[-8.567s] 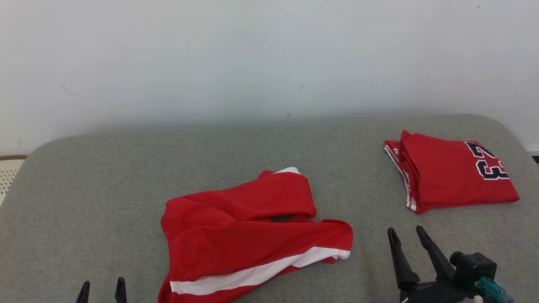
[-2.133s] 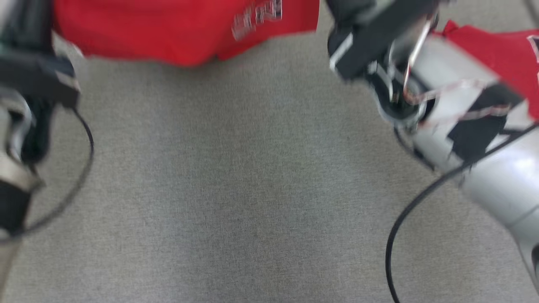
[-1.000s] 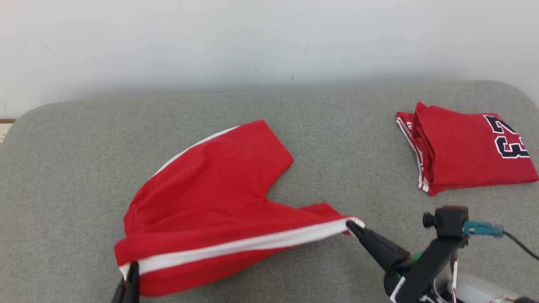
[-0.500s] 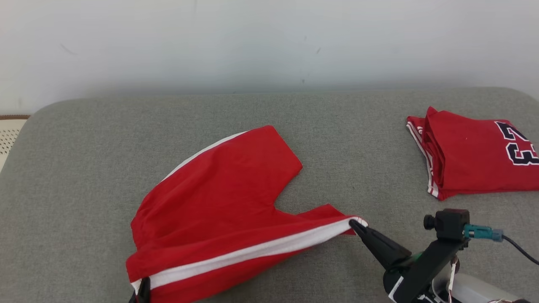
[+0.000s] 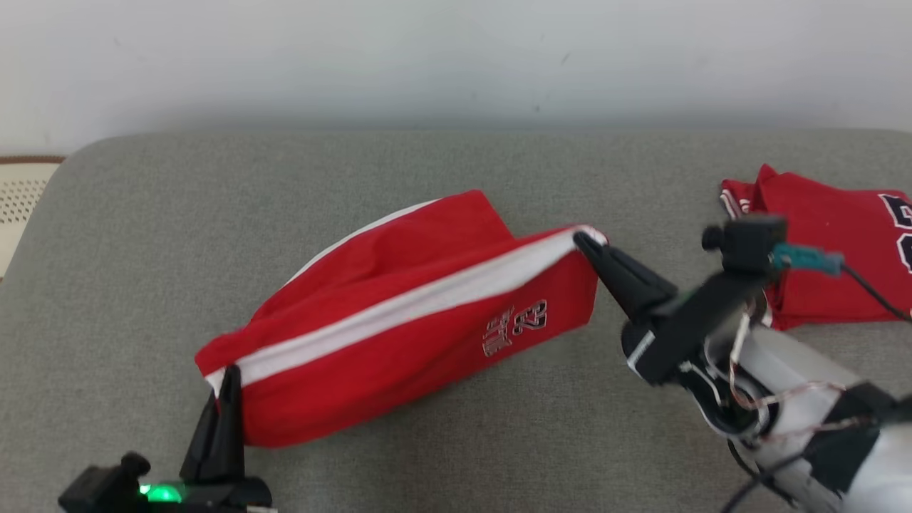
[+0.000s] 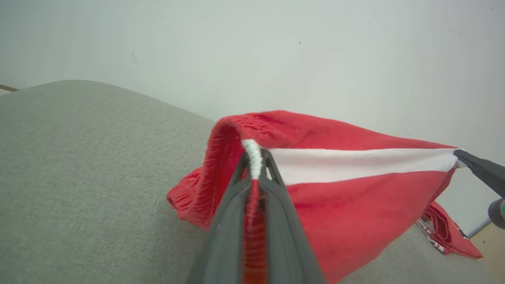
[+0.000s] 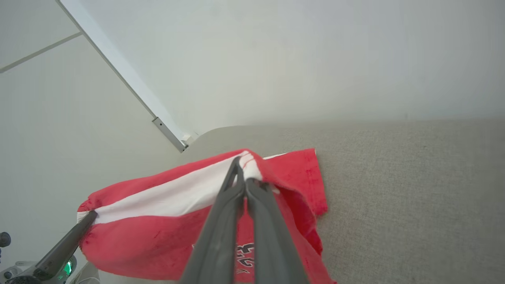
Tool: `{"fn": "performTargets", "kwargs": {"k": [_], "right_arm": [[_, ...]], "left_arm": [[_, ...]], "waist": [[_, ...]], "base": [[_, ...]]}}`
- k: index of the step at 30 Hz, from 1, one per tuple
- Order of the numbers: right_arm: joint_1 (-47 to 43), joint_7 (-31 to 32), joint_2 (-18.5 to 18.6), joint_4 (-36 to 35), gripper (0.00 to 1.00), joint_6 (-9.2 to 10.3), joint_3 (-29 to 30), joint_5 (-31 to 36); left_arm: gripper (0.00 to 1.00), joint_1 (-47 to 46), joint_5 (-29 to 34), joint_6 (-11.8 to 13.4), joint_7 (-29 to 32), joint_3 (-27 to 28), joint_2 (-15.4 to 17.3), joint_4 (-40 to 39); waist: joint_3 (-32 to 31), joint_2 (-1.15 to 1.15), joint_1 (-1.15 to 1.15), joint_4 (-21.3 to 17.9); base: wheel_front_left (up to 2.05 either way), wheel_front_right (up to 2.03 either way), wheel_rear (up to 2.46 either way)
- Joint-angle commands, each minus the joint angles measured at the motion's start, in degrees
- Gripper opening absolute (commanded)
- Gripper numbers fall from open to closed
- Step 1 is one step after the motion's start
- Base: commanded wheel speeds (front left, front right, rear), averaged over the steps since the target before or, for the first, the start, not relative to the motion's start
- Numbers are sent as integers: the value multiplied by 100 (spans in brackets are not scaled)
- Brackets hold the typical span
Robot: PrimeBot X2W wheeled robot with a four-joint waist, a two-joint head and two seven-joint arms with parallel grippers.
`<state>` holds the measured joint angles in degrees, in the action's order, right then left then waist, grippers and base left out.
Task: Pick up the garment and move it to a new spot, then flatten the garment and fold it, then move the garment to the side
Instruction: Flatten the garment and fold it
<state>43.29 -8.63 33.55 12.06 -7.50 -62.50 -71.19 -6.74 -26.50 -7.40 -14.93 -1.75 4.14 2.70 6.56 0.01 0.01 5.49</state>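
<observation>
The garment [image 5: 399, 335] is a pair of red shorts with a white side stripe and a small printed number. It hangs stretched between my two grippers, lifted off the grey cushion, its far leg still resting on the surface. My left gripper [image 5: 229, 374] is shut on the waistband end [image 6: 254, 157] at the lower left. My right gripper [image 5: 581, 241] is shut on the leg hem end [image 7: 246, 163] of the stripe. In the left wrist view the right gripper's fingers [image 6: 479, 167] pinch the far corner.
A folded red jersey [image 5: 833, 242] with dark numbers lies at the right of the grey cushion [image 5: 142, 235], partly behind my right wrist. A pale wall runs behind. The cushion's rounded left edge [image 5: 43, 192] meets a cream patterned floor.
Both grippers have lifted the striped edge up and away from me, folding the shorts over so the printed number shows. The camera has also shifted.
</observation>
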Motion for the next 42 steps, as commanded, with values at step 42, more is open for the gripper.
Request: {"fn": "performTargets", "kwargs": {"k": [42], "right_arm": [[3365, -90, -2328, 4881, 0, 2, -894, 230]], "left_arm": [[0, -2926, -3, -6, -18, -348, -90, 1899]], "waist": [[1967, -1, -1, 743]], "base": [[0, 0, 0]]}}
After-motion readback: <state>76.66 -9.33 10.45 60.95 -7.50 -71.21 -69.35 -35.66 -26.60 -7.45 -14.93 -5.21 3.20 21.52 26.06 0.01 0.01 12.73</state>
